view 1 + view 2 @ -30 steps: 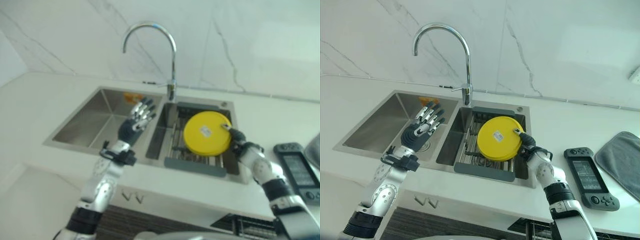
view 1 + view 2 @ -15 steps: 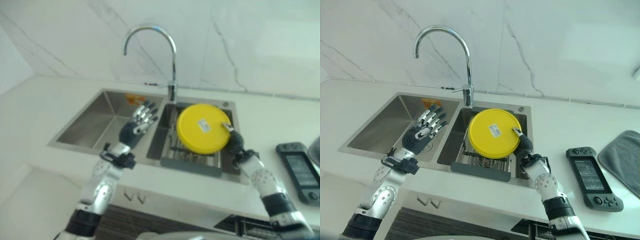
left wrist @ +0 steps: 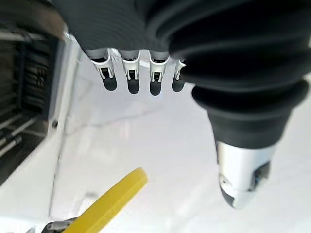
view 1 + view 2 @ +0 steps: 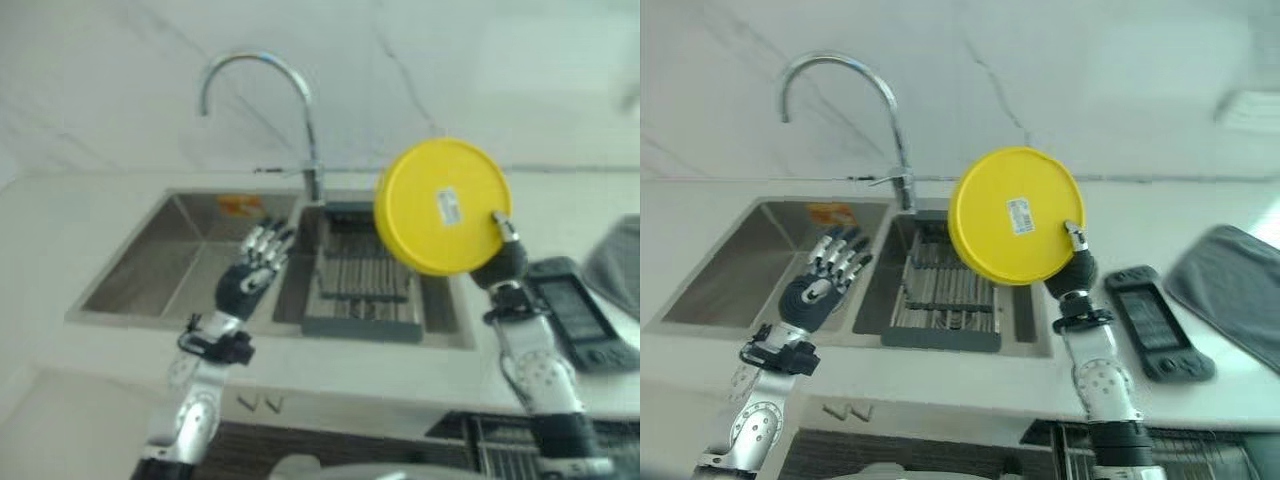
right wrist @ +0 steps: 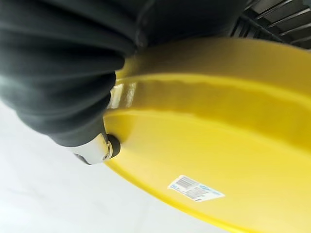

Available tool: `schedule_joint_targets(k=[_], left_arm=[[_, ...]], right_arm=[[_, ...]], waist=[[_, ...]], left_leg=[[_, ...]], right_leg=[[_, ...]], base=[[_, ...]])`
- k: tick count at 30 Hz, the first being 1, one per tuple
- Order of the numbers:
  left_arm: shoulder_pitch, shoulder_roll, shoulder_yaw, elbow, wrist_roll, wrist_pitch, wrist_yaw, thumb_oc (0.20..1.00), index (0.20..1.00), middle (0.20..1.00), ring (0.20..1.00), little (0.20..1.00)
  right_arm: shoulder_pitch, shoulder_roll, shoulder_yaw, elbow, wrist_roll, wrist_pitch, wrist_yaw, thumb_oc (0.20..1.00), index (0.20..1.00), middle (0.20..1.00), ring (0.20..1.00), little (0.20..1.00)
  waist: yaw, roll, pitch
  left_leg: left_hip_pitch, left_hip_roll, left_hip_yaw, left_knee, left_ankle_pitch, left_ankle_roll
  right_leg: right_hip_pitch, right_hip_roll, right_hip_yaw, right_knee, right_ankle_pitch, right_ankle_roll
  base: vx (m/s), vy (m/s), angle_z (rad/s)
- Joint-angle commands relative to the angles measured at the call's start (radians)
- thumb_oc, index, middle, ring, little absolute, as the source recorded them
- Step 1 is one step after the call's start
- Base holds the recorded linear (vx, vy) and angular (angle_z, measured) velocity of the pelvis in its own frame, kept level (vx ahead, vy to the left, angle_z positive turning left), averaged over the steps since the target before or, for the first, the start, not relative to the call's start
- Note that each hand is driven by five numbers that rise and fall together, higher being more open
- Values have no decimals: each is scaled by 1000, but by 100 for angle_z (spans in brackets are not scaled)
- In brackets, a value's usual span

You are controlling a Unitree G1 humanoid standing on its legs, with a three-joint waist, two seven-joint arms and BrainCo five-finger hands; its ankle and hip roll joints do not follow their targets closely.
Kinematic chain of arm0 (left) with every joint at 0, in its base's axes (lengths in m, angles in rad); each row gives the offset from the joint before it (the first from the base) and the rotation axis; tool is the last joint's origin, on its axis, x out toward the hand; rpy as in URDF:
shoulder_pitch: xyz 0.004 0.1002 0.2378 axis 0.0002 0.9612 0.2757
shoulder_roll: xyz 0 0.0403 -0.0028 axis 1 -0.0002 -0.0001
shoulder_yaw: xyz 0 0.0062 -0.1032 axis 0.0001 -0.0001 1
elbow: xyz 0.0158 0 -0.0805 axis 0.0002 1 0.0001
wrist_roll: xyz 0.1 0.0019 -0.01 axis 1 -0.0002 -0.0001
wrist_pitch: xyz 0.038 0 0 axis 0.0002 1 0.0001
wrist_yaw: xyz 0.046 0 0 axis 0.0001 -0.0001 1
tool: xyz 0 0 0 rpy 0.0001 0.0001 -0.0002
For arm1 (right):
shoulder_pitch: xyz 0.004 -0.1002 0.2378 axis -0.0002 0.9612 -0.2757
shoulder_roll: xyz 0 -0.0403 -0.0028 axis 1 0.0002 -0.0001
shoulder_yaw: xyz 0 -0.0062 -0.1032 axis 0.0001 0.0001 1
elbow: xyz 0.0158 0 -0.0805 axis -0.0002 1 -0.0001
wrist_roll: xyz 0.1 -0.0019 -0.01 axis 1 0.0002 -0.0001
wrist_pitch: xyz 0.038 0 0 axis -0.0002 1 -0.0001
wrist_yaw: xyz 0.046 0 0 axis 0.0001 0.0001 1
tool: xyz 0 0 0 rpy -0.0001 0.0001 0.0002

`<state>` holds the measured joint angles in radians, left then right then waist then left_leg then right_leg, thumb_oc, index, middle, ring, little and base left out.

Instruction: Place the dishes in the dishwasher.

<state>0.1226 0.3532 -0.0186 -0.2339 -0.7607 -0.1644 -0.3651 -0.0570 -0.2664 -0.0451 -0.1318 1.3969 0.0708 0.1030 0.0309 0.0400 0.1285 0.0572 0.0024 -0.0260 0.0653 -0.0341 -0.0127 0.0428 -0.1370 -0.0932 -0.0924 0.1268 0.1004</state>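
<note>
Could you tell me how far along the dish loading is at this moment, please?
Done: nothing visibly loaded. In hand: the right hand pinches the yellow plate by its rim, raised above the sink rack. The left hand hovers open over the sink. Left: carrying the plate to the dishwasher.

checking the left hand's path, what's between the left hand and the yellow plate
In the right eye view the open left hand hovers over the sink divider; between it and the yellow plate, held up by the right hand, lie the dish rack and faucet.
</note>
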Motion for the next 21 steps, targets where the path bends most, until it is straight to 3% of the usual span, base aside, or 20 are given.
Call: schedule_joint_targets(k=[1,5,7,9,10,12,14,18,20,21], left_arm=[[-58,78,57,-75,94,-170,5,1000,1000,1000,1000,1000],[-77,113,48,-98,192,-228,-13,1000,1000,1000,1000,1000],[-80,141,43,-103,213,-261,4,1000,1000,1000,1000,1000],[-93,155,34,-112,276,-312,66,1000,1000,1000,1000,1000],[-94,161,27,-122,322,-331,103,1000,1000,1000,1000,1000],[-97,174,13,-136,409,-346,154,1000,1000,1000,1000,1000],[-103,184,1,-138,428,-344,150,1000,1000,1000,1000,1000],[-142,206,-34,-166,429,-301,99,1000,1000,1000,1000,1000],[-166,219,-46,-181,434,-281,85,1000,1000,1000,1000,1000],[-179,235,-53,-189,431,-278,80,1000,1000,1000,1000,1000]], right_arm=[[-82,25,-59,-110,52,-44,55,200,200,200,200,200],[5,10,-134,-152,114,-51,81,200,200,200,200,200],[14,-9,-141,-149,149,-65,87,200,200,200,200,200],[-25,-30,-140,-137,171,-66,77,200,200,200,200,200],[-41,-39,-132,-137,169,-78,74,200,200,200,200,200],[-66,-52,-124,-149,169,-91,70,200,200,200,200,200],[-72,-43,-117,-161,156,-103,68,200,200,200,200,200],[-71,-10,-97,-188,120,-111,49,200,200,200,200,200],[-53,8,-86,-212,124,-113,49,200,200,200,200,200],[-32,8,-86,-236,136,-122,55,200,200,200,200,200]], waist=[[-3,-45,13],[-50,-67,23],[-50,-69,34],[-25,-65,31],[-12,-62,26],[15,-64,18],[34,-68,12],[57,-66,-3],[54,-71,-5],[48,-81,-2]], left_leg=[[121,-20,3,-113,-11,-4],[124,-51,-44,-118,-23,10],[134,-43,-17,-125,-23,14],[122,-44,21,-139,-4,20],[126,-44,38,-148,-10,24],[116,-48,89,-153,-8,35],[105,-47,132,-153,-4,37],[88,-25,181,-153,11,29],[82,-5,188,-153,12,13],[86,10,208,-153,8,-3]], right_leg=[[5,12,-30,5,23,48],[-72,-1,20,32,71,72],[-88,31,-49,101,40,65],[-60,74,-135,170,-29,31],[-42,78,-182,198,-47,30],[-14,53,-276,243,-56,32],[14,20,-328,266,-49,42],[67,-62,-363,256,-33,51],[83,-124,-364,204,9,69],[83,-179,-371,155,78,97]], base=[[-84,219,-65],[-130,217,-37],[-210,127,-67],[-285,142,-94],[-255,109,-145],[-196,36,-155],[-123,-35,-112],[-112,-193,-91],[-148,-570,-129],[-167,-748,-114]])
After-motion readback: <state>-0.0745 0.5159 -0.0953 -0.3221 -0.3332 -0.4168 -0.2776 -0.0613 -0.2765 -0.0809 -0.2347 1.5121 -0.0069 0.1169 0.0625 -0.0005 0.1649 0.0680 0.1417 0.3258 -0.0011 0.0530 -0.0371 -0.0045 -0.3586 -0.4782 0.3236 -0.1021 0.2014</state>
